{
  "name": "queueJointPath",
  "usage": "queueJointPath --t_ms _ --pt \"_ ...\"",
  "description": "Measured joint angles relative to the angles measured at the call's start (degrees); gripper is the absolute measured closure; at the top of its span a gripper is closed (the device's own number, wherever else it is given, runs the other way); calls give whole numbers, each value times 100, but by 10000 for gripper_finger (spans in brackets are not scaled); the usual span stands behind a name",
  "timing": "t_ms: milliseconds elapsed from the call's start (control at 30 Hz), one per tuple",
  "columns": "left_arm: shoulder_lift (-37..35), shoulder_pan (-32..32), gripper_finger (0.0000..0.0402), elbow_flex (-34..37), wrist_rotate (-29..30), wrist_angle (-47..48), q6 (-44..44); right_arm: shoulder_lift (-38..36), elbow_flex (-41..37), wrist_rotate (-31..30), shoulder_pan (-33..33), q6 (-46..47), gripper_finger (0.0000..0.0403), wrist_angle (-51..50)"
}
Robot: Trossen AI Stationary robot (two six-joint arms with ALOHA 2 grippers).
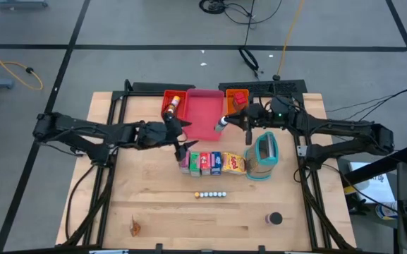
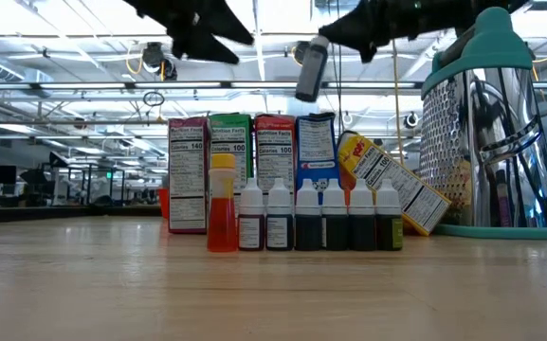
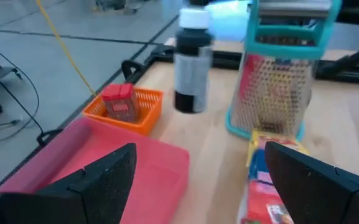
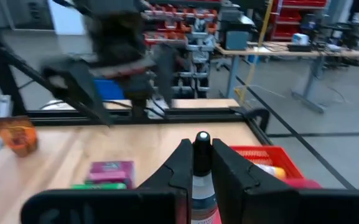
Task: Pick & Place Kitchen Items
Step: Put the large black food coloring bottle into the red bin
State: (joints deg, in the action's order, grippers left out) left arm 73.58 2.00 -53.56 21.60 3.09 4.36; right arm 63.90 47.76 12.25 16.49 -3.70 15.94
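Note:
My right gripper is shut on a tiny dark bottle with a white cap, held in the air over the pink tray. My left gripper hovers open at the pink tray's near left corner, above the food boxes' left end, touching nothing. The food boxes stand in a row on the table, with the yellow one leaning at the right end. A row of tiny bottles stands nearer. A dark round can sits by the near edge. My right gripper pinches the tiny bottle between its two fingers by the white cap, coming from the table's right side. The dark body hangs below the fingers, cap up and slightly tilted, lifted clear above the pink tray.
A red tray holds a yellow-capped bottle, and an orange tray holds a red block. The teal-and-white grater-like holder stands right of the boxes. A small brown thing lies near the near left corner.

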Motion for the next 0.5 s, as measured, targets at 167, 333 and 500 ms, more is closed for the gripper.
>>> queueJointPath --t_ms 167,333,500 --pt "527 -274 50 11 -384 -912 -224 150 213 -6 -303 0 377 -12" --pt "965 -507 50 7 -732 -1841 -393 317 279 -16 -473 3 377 167" --pt "1308 -664 50 1 -1212 -2557 -390 498 285 -17 -509 66 377 395"
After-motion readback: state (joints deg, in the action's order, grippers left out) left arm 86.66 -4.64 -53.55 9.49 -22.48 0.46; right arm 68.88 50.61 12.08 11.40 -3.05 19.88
